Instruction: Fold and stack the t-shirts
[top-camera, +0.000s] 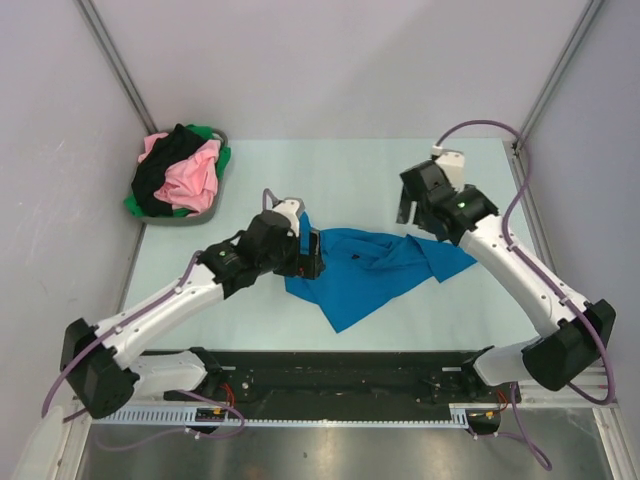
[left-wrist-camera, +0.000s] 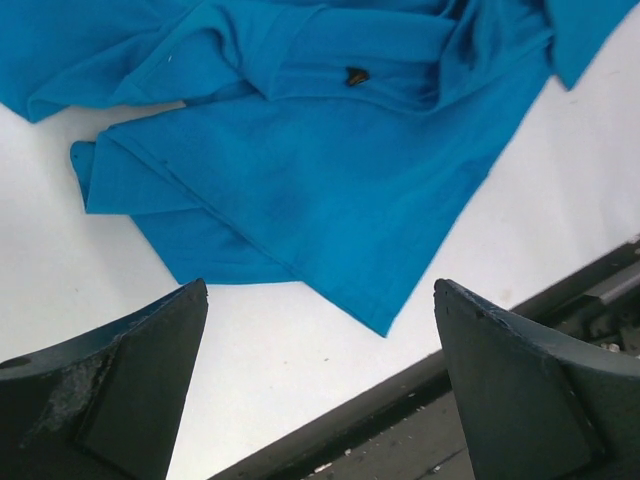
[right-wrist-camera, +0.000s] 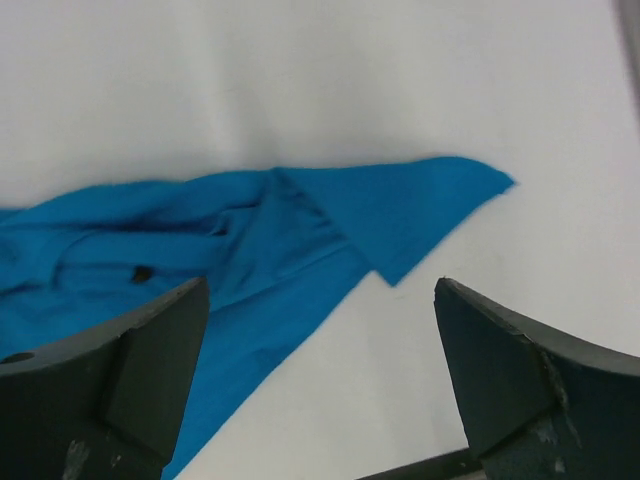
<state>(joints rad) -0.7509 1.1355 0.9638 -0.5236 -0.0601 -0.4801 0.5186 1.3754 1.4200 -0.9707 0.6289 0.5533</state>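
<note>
A bright blue t-shirt (top-camera: 370, 268) lies crumpled in the middle of the pale table, with one corner pointing toward the near edge. My left gripper (top-camera: 312, 254) hovers at the shirt's left edge, open and holding nothing. In the left wrist view the blue t-shirt (left-wrist-camera: 330, 170) spreads beyond the left gripper (left-wrist-camera: 320, 285), whose jaws stand wide over bare table. My right gripper (top-camera: 404, 213) hangs above the shirt's right end, open and empty. In the right wrist view the blue t-shirt (right-wrist-camera: 270, 240) lies ahead and to the left of the right gripper (right-wrist-camera: 320, 282). Pink (top-camera: 195, 176), black (top-camera: 162, 172) and green (top-camera: 212, 133) t-shirts are piled in the basket.
The round grey basket (top-camera: 178, 222) stands at the table's far left corner. A black rail (top-camera: 330, 366) runs along the near edge between the arm bases and also shows as the rail (left-wrist-camera: 570, 300) in the left wrist view. Walls close in the left, right and back sides.
</note>
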